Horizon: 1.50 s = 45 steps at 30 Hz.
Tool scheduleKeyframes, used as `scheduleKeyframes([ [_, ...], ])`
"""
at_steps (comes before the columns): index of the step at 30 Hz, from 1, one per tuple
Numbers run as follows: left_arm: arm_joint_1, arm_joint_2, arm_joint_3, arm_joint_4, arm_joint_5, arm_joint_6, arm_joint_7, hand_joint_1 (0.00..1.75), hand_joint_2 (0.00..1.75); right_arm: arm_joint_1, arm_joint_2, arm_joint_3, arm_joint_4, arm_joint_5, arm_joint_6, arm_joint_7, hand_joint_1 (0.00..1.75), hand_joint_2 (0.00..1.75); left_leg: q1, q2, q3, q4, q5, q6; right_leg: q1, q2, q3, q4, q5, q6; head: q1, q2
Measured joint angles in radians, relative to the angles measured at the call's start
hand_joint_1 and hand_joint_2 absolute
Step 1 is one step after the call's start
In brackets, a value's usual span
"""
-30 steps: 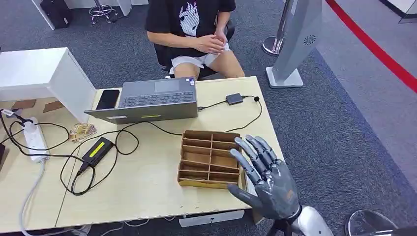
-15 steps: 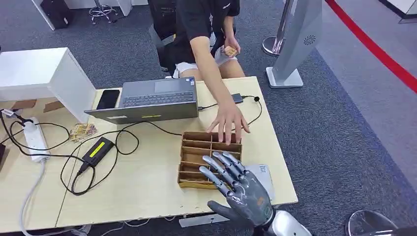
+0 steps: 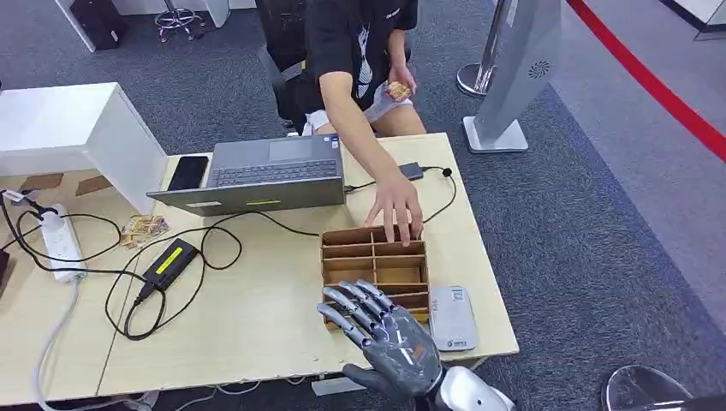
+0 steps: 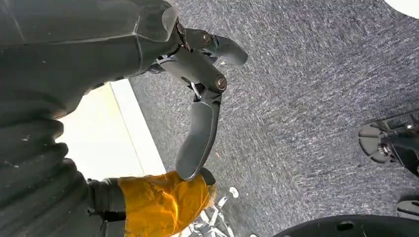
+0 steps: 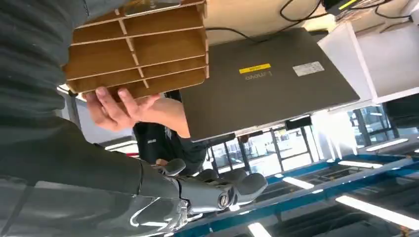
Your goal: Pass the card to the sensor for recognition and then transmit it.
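My right hand [image 3: 385,338] hovers over the near edge of the table with fingers spread and nothing in it, just above the near left corner of a wooden divided tray [image 3: 377,257]. A flat grey rectangular device [image 3: 451,317] lies on the table right of my hand, beside the tray. A person's hand [image 3: 395,212] rests on the tray's far edge. In the right wrist view I see the tray [image 5: 138,49], the person's hand [image 5: 126,106] and my fingers [image 5: 217,192]. My left hand [image 4: 197,98] hangs over carpet, holding nothing. I cannot pick out a card.
A grey laptop [image 3: 261,175] stands at the back of the table [image 3: 257,317], a phone [image 3: 188,171] beside it. A small black box on a cable [image 3: 409,170] lies behind the tray. A charger [image 3: 169,261], cables and a power strip [image 3: 60,240] lie left. The seated person [image 3: 360,43] faces me.
My right hand has moved left and toward the near edge, uncovering the grey device. The person leaned forward and put a hand on the tray's far edge; the tray shifted slightly.
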Motion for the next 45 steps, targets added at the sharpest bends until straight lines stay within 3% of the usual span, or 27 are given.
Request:
scheduleKeyframes([
  [15,-0.004,0.003,0.000,0.000,-0.005,-0.006,-0.008,0.00,1.75,-0.076,0.014,0.015,0.140,0.262,-0.066,0.166,0.00,1.75,0.000,0.000,0.000,0.000,0.000,0.000,0.000,0.000,0.000,0.000,0.000,0.000,0.000,0.000],
  [45,-0.004,0.004,0.000,0.000,-0.007,-0.009,-0.008,0.00,1.75,-0.085,0.085,-0.010,0.328,0.295,-0.064,0.186,0.00,1.75,0.000,0.000,0.000,0.000,0.000,0.000,0.000,0.000,0.000,0.000,0.000,0.000,0.000,0.000],
])
